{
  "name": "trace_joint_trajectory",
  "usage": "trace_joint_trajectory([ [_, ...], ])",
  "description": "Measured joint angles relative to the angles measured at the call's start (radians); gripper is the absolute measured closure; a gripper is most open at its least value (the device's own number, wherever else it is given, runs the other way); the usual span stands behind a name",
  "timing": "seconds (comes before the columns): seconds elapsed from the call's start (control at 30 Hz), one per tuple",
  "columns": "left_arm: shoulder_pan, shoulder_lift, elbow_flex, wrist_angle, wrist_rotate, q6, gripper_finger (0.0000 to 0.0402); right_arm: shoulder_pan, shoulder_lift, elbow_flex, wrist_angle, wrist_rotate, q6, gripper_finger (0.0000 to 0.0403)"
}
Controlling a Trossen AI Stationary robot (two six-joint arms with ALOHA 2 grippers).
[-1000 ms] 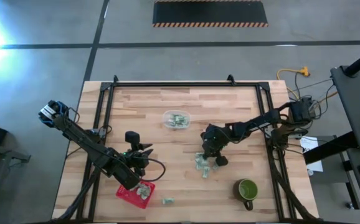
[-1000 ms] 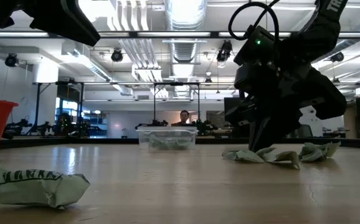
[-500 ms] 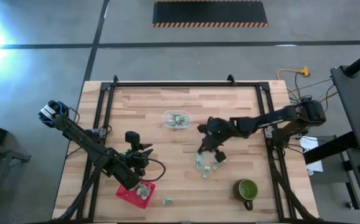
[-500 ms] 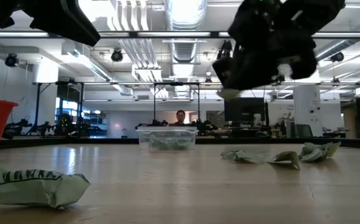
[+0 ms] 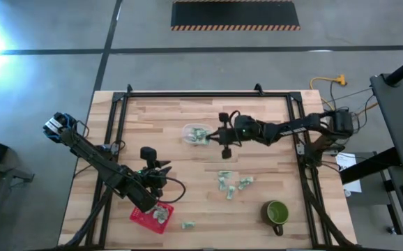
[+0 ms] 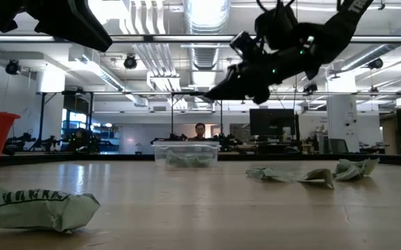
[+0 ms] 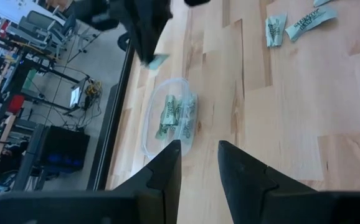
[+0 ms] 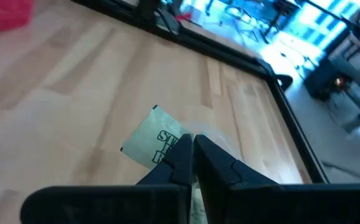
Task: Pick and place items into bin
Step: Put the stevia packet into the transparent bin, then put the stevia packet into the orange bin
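Observation:
Several small green-and-white wrapped items (image 5: 229,184) lie loose on the wooden table, and one more (image 5: 187,224) lies near the front edge. A clear plastic bin (image 5: 197,134) at mid-table holds a few of them. My right gripper (image 5: 211,134) hangs shut on one item (image 8: 152,142) just right of the bin and above its rim (image 6: 185,144). My left gripper (image 7: 198,163) stands open with nothing between its fingers, raised over the red container (image 5: 151,216) at the front left. My right gripper pinches the item between its two fingertips (image 8: 181,151), at one end of the wrapper (image 8: 169,144). The fingers reach in from the table's right, slanting a little downward. The rest of the flat wrapper sticks out past the fingertips, lifted clear of the table.
A green mug (image 5: 277,212) stands at the front right. The red container holds a few wrapped pieces. A black frame (image 5: 208,95) runs along the table's far and side edges. Bare wood lies between the bin and the loose items.
My right gripper has risen from the loose items near the table's middle and travelled toward the far left, up to the clear bin. It has tipped from pointing down to nearly level. The item it holds has been lifted clear of the table.

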Motion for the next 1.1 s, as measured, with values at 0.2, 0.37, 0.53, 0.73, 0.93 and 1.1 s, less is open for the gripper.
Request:
trace_joint_trajectory([
  [0.2,0.000,0.000,0.000,0.000,0.000,0.000,0.0313,-0.071,0.087,0.025,0.019,0.001,0.097,0.0394],
  [0.37,0.000,0.000,0.000,0.000,-0.001,0.000,0.0313,-0.080,0.133,0.081,-0.018,0.026,0.159,0.0394],
  [0.53,0.000,0.000,0.000,0.000,0.000,0.000,0.0313,-0.081,0.180,0.147,-0.107,0.054,0.201,0.0394],
  [0.73,0.000,0.000,0.000,0.002,0.000,0.000,0.0313,-0.087,0.216,0.210,-0.205,0.057,0.230,0.0376],
  [0.93,0.000,0.000,0.000,0.000,0.000,0.000,0.0313,-0.087,0.218,0.229,-0.255,0.053,0.227,0.0324],
  [1.1,0.000,0.000,0.000,0.000,0.000,-0.001,0.0313,-0.087,0.205,0.226,-0.262,0.052,0.204,0.0279],
])
